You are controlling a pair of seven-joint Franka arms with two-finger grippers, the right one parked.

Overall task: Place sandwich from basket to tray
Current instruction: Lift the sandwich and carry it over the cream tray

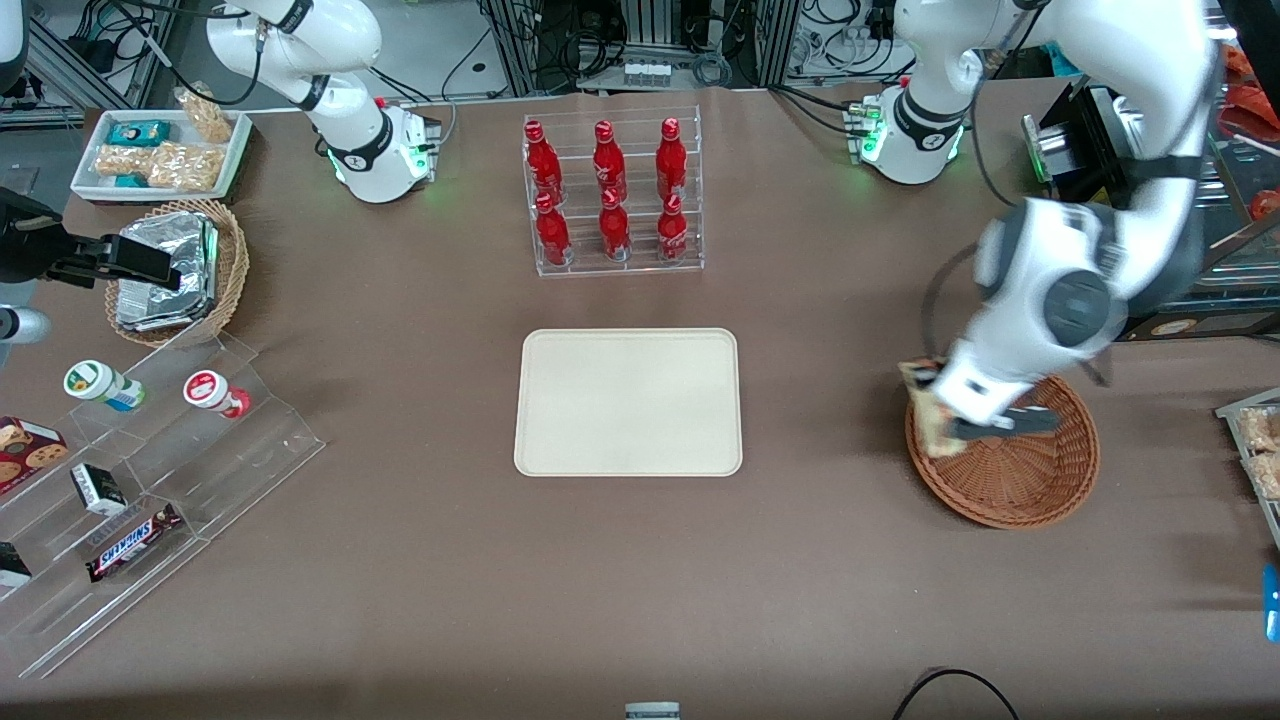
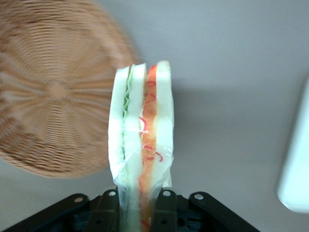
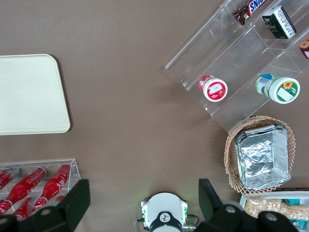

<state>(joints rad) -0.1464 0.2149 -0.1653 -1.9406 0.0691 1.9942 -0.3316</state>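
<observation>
My left gripper (image 1: 962,424) hangs over the rim of the reddish-brown wicker basket (image 1: 1015,475), on the side nearest the tray. It is shut on the sandwich (image 1: 930,412), a clear-wrapped wedge of white bread with green and red-pink layers. In the left wrist view the sandwich (image 2: 141,130) stands out lengthwise from between the gripper's (image 2: 140,205) fingers, held by its wrapped end above the table. The basket (image 2: 50,94) lies beside it, with nothing in the part that shows. The cream tray (image 1: 628,402) lies flat at the table's middle with nothing on it, and its pale corner (image 2: 295,164) shows in the wrist view.
A clear rack of red bottles (image 1: 612,195) stands farther from the front camera than the tray. Toward the parked arm's end are a tan basket of foil packets (image 1: 170,270), a white snack tray (image 1: 160,150) and clear stepped shelves (image 1: 150,460) with snacks.
</observation>
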